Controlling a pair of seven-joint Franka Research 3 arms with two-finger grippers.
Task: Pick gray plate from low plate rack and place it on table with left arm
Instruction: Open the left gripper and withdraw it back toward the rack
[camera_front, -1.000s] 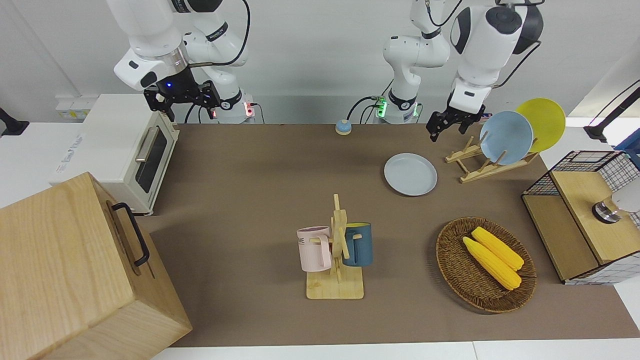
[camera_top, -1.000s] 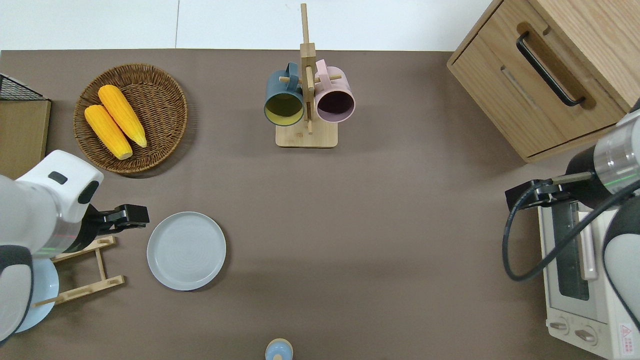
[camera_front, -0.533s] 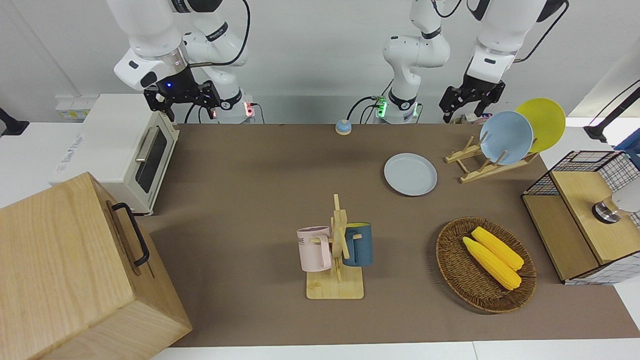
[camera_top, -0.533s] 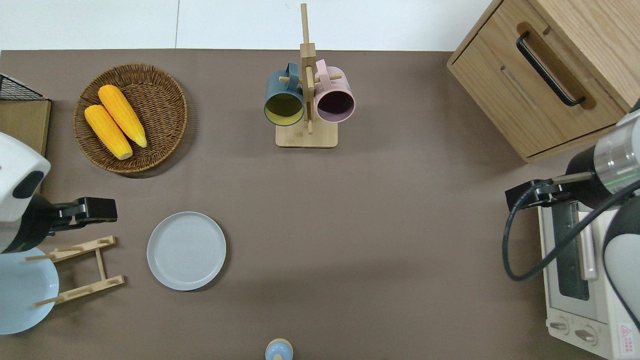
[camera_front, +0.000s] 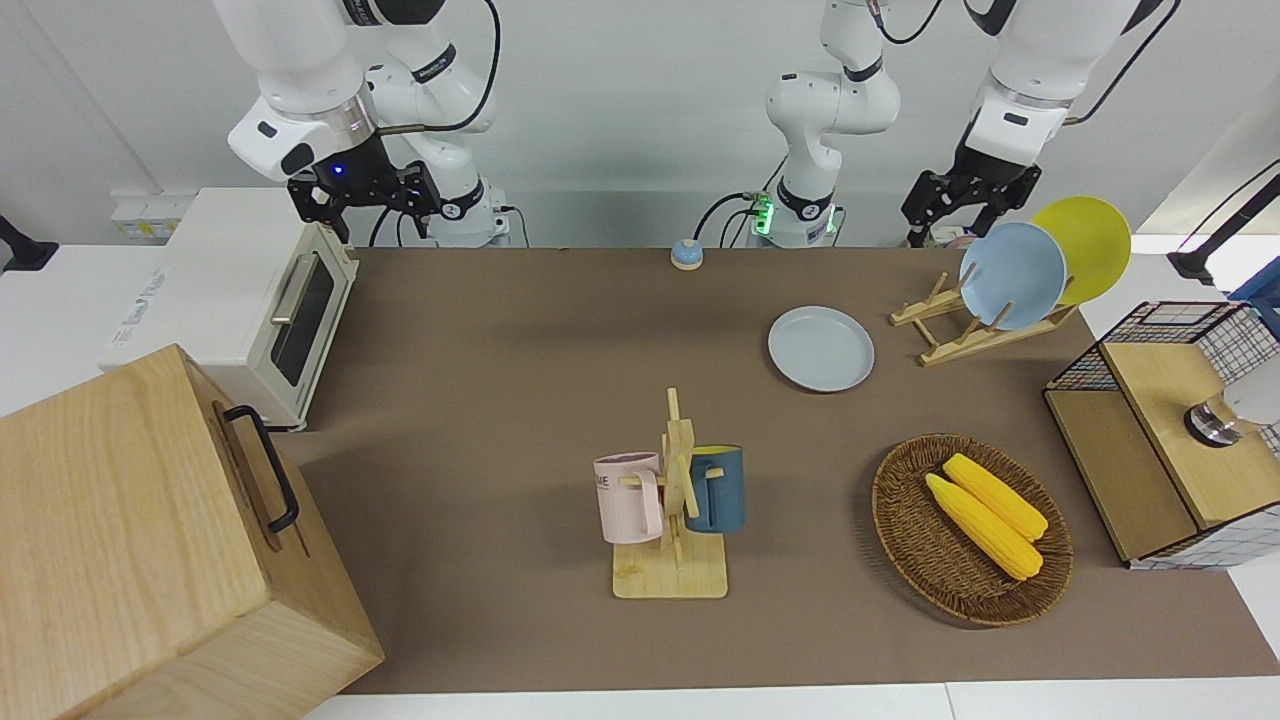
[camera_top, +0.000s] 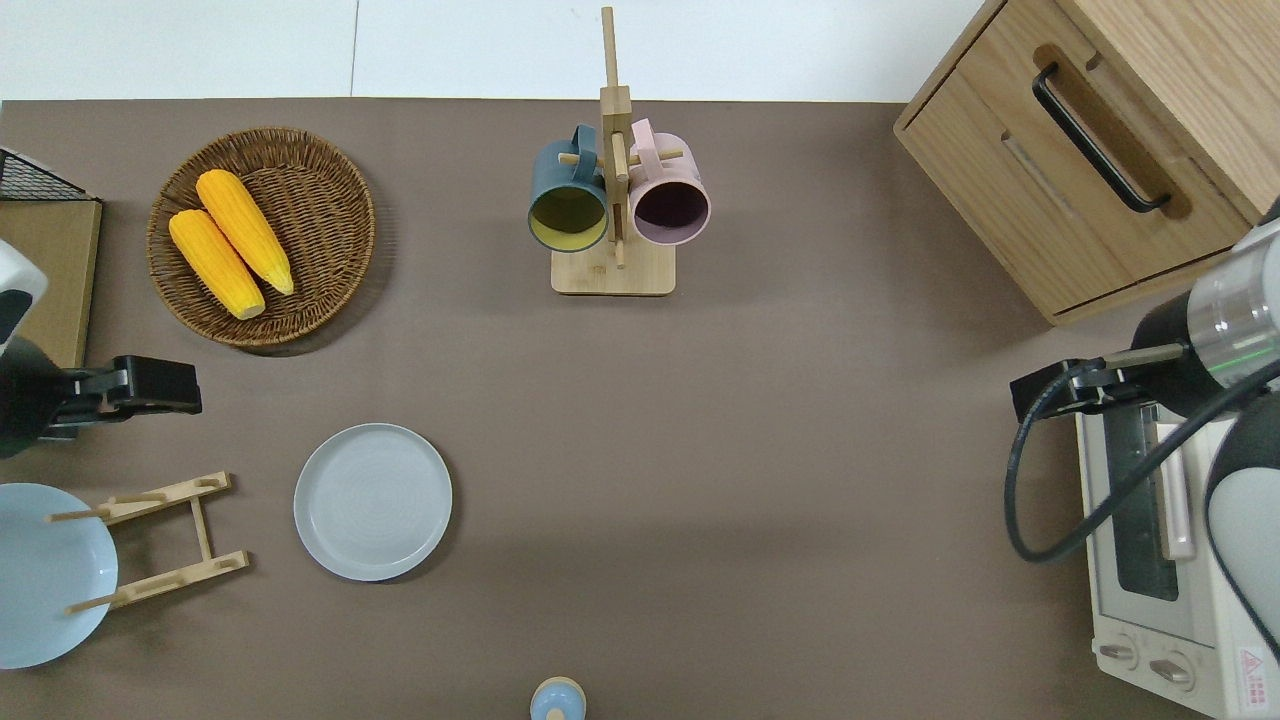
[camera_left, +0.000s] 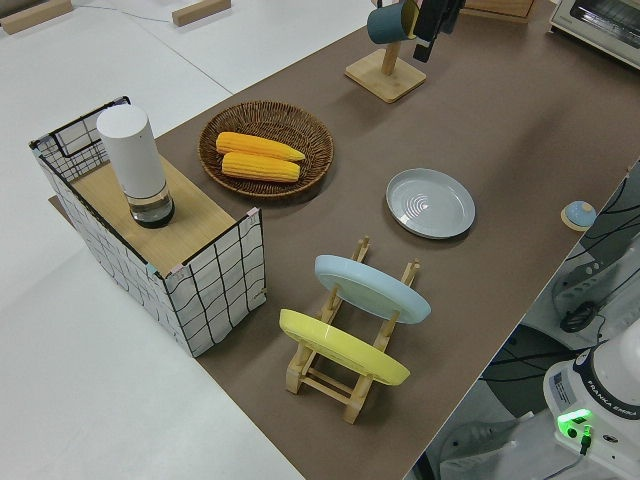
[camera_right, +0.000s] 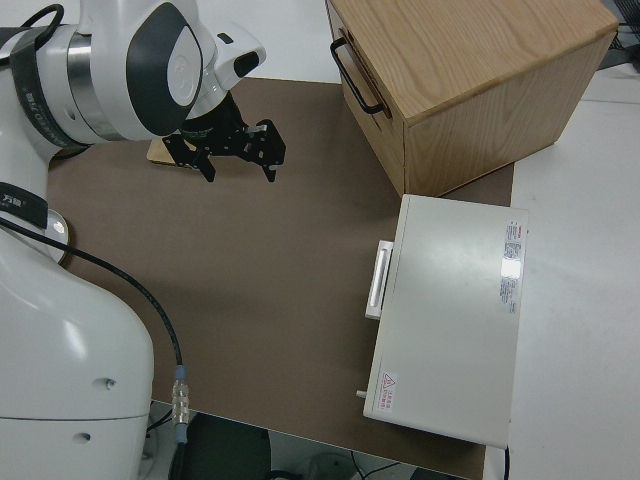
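Gray plate (camera_front: 821, 348) flat on bench (camera_front: 520, 330), just beside rack (camera_front: 975, 325); looks placed. Left gripper (camera_top: 150, 385) empty, finger gap: fully open. Retreat w/o clipping blue plate (camera_front: 1012, 274). Right arm parked.

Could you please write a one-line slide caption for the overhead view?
Gray plate lies flat on the table beside the low plate rack; empty left claw raised nearby.

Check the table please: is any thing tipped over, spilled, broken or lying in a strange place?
Nothing stands out. The round pale gray plate lies flat on the brown table beside the low light-wood plate rack, where the light blue plate and yellow plate lean in their slots. Both corn cobs lie inside the wicker basket.
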